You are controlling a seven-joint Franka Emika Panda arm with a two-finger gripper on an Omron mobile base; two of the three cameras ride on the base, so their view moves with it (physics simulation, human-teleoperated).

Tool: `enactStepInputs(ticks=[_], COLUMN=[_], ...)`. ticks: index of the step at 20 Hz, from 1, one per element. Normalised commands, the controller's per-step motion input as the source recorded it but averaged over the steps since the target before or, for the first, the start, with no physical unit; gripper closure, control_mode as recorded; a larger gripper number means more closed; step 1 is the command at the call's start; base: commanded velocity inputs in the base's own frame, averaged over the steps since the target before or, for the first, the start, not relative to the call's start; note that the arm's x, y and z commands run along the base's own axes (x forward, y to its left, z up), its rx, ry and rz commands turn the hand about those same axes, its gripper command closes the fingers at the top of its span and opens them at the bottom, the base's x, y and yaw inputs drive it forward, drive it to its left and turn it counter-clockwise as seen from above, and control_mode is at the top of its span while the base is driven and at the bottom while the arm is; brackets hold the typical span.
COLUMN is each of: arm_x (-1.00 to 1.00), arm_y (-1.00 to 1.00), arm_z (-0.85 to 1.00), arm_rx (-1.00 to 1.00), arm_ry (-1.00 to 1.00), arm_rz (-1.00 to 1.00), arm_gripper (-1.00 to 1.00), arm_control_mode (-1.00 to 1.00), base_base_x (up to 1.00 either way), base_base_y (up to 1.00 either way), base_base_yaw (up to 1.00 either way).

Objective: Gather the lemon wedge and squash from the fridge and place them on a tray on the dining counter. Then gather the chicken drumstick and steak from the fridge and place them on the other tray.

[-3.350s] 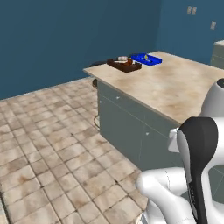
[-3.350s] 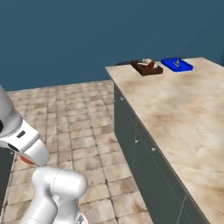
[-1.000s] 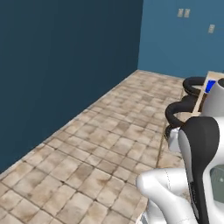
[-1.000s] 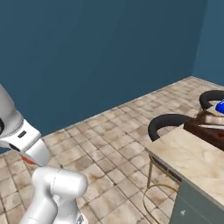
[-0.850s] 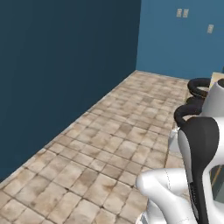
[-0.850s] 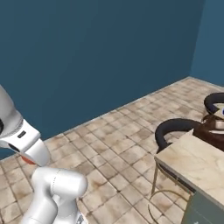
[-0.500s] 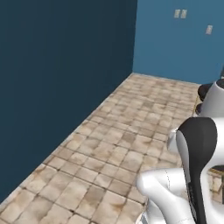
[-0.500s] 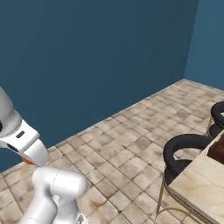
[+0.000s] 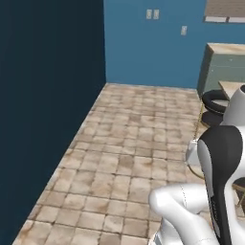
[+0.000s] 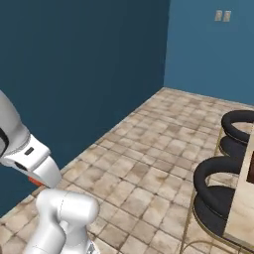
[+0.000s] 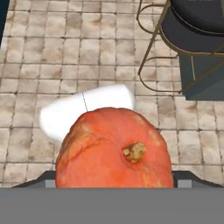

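- Hand view: the round orange squash with a tan stem stub (image 11: pixel 114 148) sits directly in front of the camera, stem facing it. The fingers show at its left and right sides; the hand (image 11: pixel 114 181) appears clamped wide on the squash, judged from how close and centred the squash sits.
- Risk: the squash is broad and smooth. A grip near full spread leaves little margin, so base motion could let it slip onto the beige tiled floor (image 11: pixel 52 52).
- Risk: black round stools with brass wire frames (image 10: pixel 221 196) stand near the pale stone table (image 10: pixel 244 208). A low swing could strike them.
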Motion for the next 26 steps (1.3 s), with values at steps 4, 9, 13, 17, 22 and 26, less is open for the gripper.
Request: enactStepInputs(ticks=[4, 9, 13, 17, 22, 26], arm_x=[0.00, 0.00, 0.00, 0.00, 0.00, 0.00], arm_y=[0.00, 0.00, 0.00, 0.00, 0.00, 0.00], arm_z=[0.00, 0.00, 0.00, 0.00, 0.00, 0.00], arm_rx=[0.00, 0.00, 0.00, 0.00, 0.00, 0.00], arm_ry=[0.00, 0.00, 0.00, 0.00, 0.00, 0.00], arm_rz=[0.00, 0.00, 0.00, 0.00, 0.00, 0.00], arm_gripper=[1.00, 1.00, 1.00, 1.00, 1.00, 1.00], arm_control_mode=[1.00, 1.00, 1.00, 1.00, 1.00, 1.00], base_base_x=[0.70, 0.64, 0.79, 0.79, 0.77, 0.66], base_base_y=[0.57, 0.55, 0.44, 0.41, 0.35, 0.55], base_base_yaw=[-0.49, -0.51, -0.45, -0.46, -0.45, -0.49])
